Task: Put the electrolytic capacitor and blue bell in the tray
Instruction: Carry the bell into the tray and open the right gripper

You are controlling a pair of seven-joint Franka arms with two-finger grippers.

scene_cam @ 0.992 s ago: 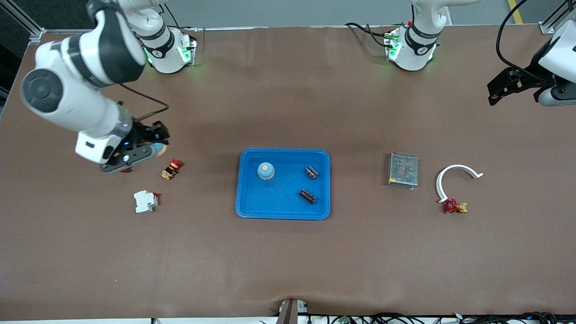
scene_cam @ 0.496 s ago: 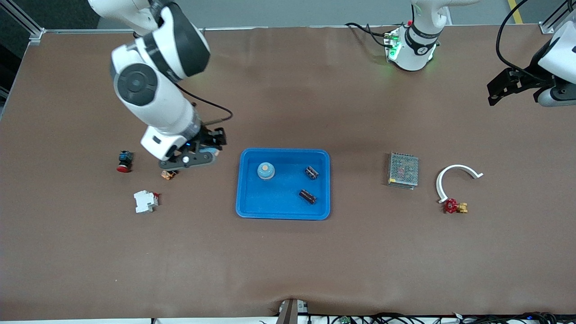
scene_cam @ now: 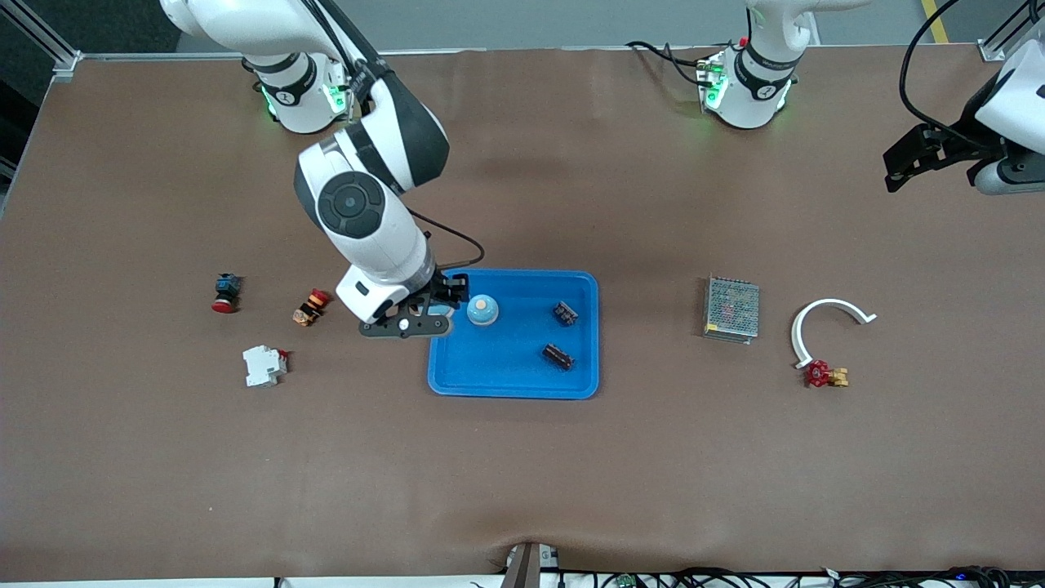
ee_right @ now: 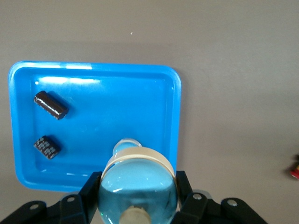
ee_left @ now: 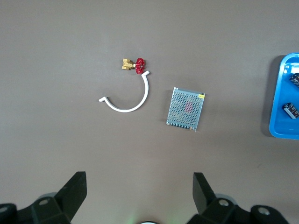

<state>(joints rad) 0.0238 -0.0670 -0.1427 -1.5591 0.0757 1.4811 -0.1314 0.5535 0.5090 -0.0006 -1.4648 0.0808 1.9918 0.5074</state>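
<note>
- The right pincer hung over the rim of the tray at the right arm's end of it, its fingers clamped on a blue bell.
- From the front view the held bell was almost wholly hidden under the wrist. The right wrist view showed it plainly, a pale blue dome with a cream band, gripped between the two black fingers.
- A second blue bell stood in the tray just beside the right pincer. The front view gave it whole, while the right wrist view showed only a sliver of it past the held bell.
- Two dark electrolytic capacitors lay in the tray, well apart from the right pincer toward the left arm's end. The right wrist view showed one as a smooth cylinder and the other with white markings.
- Only the front view showed all the things on the counter near the right pincer and outside the tray: an orange and red button, a red and black switch and a white breaker.
- The left pincer waited with its fingers spread wide at the left arm's end of the counter.
- Its own wrist view looked down on a grey mesh box, a white curved strip and a red valve.
</note>
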